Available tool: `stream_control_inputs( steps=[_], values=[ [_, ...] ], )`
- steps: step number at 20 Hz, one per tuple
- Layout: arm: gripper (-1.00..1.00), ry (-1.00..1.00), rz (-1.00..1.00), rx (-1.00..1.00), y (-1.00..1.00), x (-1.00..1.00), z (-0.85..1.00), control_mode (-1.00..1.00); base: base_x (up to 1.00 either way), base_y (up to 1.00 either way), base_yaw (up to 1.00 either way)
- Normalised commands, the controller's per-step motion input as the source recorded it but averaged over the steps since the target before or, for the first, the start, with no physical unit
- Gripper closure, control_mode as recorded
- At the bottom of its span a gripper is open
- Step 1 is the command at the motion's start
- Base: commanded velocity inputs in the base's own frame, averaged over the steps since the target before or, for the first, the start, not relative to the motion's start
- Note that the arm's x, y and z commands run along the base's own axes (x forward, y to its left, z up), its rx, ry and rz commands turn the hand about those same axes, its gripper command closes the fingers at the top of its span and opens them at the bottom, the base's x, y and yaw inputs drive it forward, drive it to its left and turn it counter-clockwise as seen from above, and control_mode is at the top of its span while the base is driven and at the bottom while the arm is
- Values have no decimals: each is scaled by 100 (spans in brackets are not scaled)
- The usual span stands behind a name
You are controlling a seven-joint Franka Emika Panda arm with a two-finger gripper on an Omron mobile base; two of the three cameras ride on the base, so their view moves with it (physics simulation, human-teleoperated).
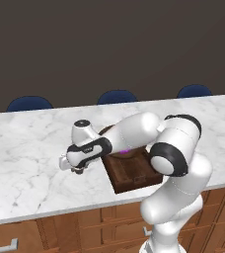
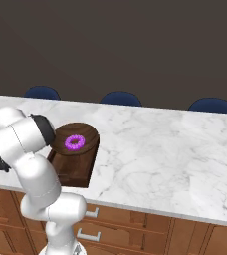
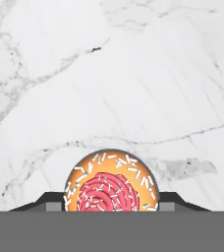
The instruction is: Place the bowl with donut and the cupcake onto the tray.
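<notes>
The cupcake [image 3: 111,183] sits at the hand view's lower centre, between the part-open fingers [image 3: 174,199]; whether they grip it I cannot tell. Light, soft-topped: better held by its wrapper. Bowl [image 2: 78,140] with donut [image 2: 74,143] rests on the tray [image 2: 68,172].

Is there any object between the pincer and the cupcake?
No, nothing visible stands between them. In the hand view the cupcake sits directly between the two finger tips of the pincer, on the marble counter.
</notes>
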Motion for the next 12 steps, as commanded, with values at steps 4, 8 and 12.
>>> stream_control_inputs(
  steps=[4, 8, 12],
  values=[
    [100, 0, 0, 0, -29, -23, 1, -100, 0, 0, 0],
    [100, 0, 0, 0, -27, -22, 1, -100, 0, 0, 0],
    [100, 0, 0, 0, -27, -21, 8, -100, 0, 0, 0]
  ],
)
